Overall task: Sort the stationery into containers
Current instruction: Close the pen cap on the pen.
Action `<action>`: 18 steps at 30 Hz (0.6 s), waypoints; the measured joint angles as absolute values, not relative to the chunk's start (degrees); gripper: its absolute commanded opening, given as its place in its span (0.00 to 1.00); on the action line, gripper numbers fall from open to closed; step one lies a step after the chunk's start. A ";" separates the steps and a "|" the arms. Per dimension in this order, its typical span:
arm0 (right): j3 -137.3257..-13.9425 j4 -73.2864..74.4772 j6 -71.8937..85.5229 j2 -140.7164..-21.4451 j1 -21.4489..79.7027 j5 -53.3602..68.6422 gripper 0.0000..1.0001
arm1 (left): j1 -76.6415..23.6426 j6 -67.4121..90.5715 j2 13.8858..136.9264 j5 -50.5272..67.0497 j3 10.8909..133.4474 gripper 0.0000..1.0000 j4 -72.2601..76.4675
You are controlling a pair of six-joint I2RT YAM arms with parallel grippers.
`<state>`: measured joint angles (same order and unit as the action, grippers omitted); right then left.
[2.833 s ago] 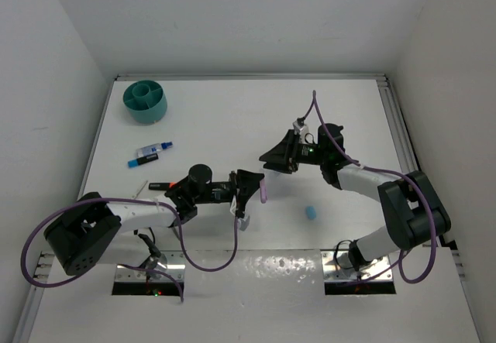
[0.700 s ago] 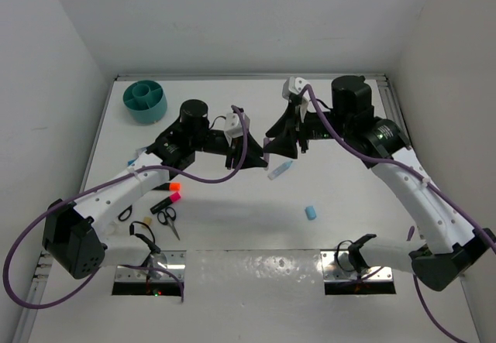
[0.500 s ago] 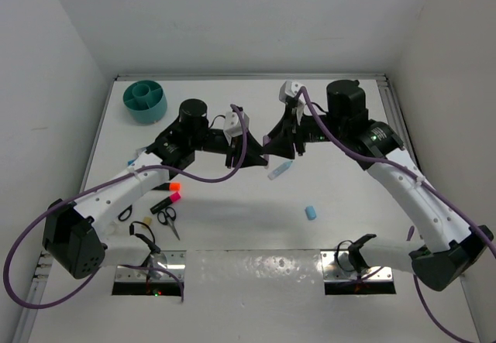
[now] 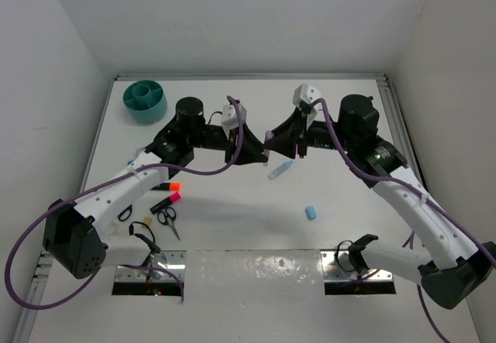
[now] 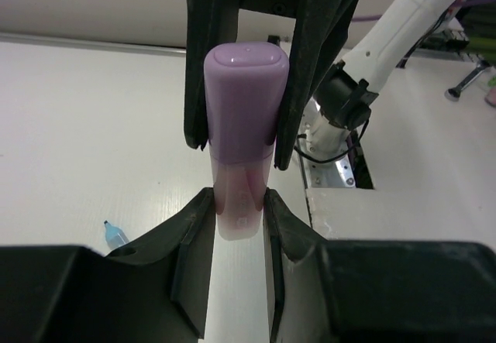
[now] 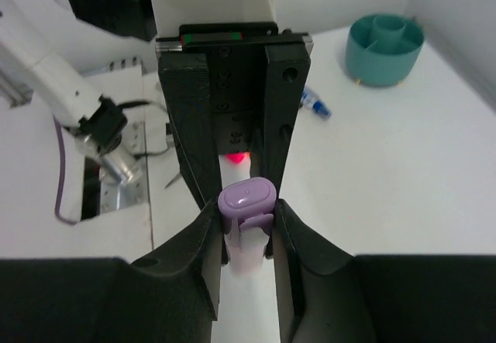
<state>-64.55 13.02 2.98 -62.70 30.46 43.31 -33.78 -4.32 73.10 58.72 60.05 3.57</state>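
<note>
- Up over the middle of the table (image 4: 256, 95), the left gripper (image 5: 239, 200) and the right gripper (image 6: 246, 207) meet tip to tip.
- Both are squeezed tight on one purple marker (image 5: 245, 103), one at each end.
- The teal cup (image 4: 145, 101) sits in the far left corner, well apart.
- A light-blue marker (image 4: 280, 170) and a blue eraser (image 4: 311, 213) lie on the table.

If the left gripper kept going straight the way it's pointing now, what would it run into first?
The right gripper, almost at once. It faces the left gripper tip to tip, and both are closed on the same purple marker. The exact gap between their fingertips is hard to judge.
</note>
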 measured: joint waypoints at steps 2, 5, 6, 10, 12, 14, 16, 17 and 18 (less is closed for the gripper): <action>-62.74 8.95 4.54 -61.67 30.46 42.44 0.00 | -33.23 -1.32 73.12 58.78 60.05 0.00 6.26; -59.75 2.24 7.05 -60.34 30.41 40.80 0.00 | -32.34 2.48 73.23 58.89 60.05 0.00 10.09; -58.74 0.08 7.86 -60.03 30.41 40.16 0.00 | -32.10 3.77 73.32 58.85 60.03 0.00 11.27; -55.68 -5.89 10.04 -58.63 30.41 38.30 0.00 | -31.70 7.22 73.65 58.85 60.03 0.00 14.57; -54.92 -7.64 10.68 -58.43 30.41 37.78 0.00 | -31.53 8.10 73.78 58.85 60.03 0.00 15.49; -54.28 -9.23 11.25 -58.46 30.41 37.45 0.00 | -31.31 8.73 73.78 58.85 60.03 0.00 15.86; -53.84 -10.24 11.70 -58.46 30.41 37.34 0.00 | -31.22 9.17 73.82 58.85 60.01 0.00 16.16; -53.71 -10.59 11.88 -58.46 30.41 37.28 0.00 | -31.18 9.32 73.84 58.85 60.01 0.00 16.36; -53.60 -10.98 12.05 -58.46 30.41 37.21 0.00 | -31.14 9.41 73.84 58.85 59.99 0.00 16.49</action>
